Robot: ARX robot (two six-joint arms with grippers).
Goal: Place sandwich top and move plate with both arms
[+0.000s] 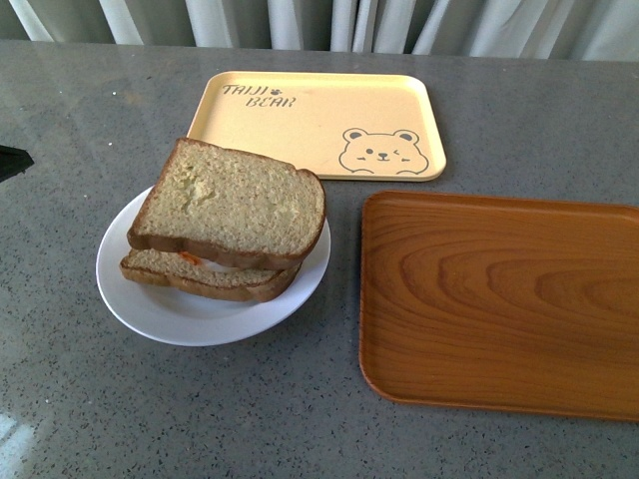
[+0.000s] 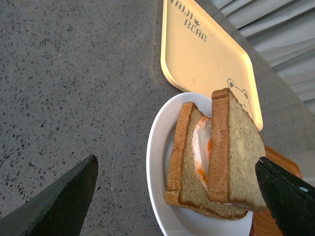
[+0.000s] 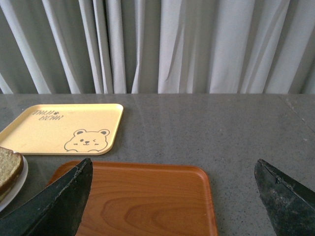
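Note:
The sandwich top [image 1: 232, 203] lies slightly askew on a lower bread slice [image 1: 205, 277] on the white plate [image 1: 170, 314], left of centre. In the left wrist view the sandwich top [image 2: 236, 147] partly covers a white filling with orange edges on the lower slice. My left gripper [image 2: 175, 162] is open and hovers off the plate's edge, touching nothing. Only a dark bit of the left arm [image 1: 12, 160] shows at the front view's left edge. My right gripper [image 3: 173, 163] is open above the wooden tray [image 3: 138, 201] and holds nothing. The plate's edge [image 3: 17, 191] and a bread corner [image 3: 9, 167] show in that view.
A pale yellow bear tray [image 1: 319, 125] lies behind the plate. The brown wooden tray [image 1: 504, 299] lies to the plate's right, close to its rim. Grey speckled tabletop [image 1: 300, 419] surrounds them, and white curtains [image 3: 157, 44] hang behind the table.

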